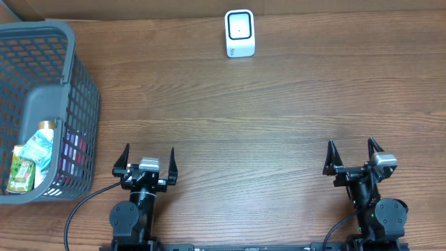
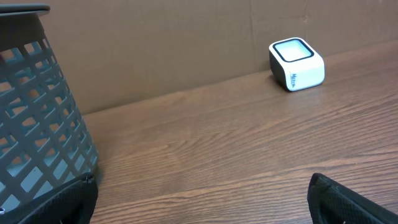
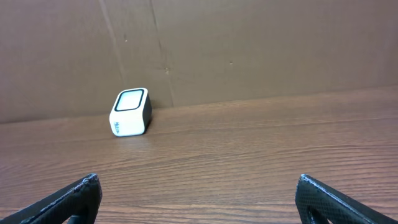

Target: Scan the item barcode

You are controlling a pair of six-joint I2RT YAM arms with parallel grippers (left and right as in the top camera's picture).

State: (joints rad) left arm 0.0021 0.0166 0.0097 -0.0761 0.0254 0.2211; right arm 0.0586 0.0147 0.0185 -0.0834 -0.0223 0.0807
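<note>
Both tools idle: left gripper (image 1: 149,150) and right gripper (image 1: 351,143) are spread wide and pinch nothing.
Each arm sits folded low at the six o'clock edge of the brown wooden table (image 1: 279,104), with its fingers pointing toward twelve, where the small white cube-shaped barcode scanner (image 1: 240,33) stands. The things to scan lie in the grey plastic lattice basket (image 1: 82,90) at nine o'clock, just beside the left gripper. They are a green juice carton (image 1: 21,174), a teal crinkled foil packet (image 1: 38,150) and a gold-capped bottle (image 1: 47,126), heaped together. The carton looks light and fairly stiff, so a pinch across its flat faces should hold. The packet is likely soft and slippery — best taken by an edge seam. The bottle is probably the heaviest and should be gripped round its body. No barcode can be made out from here.
</note>
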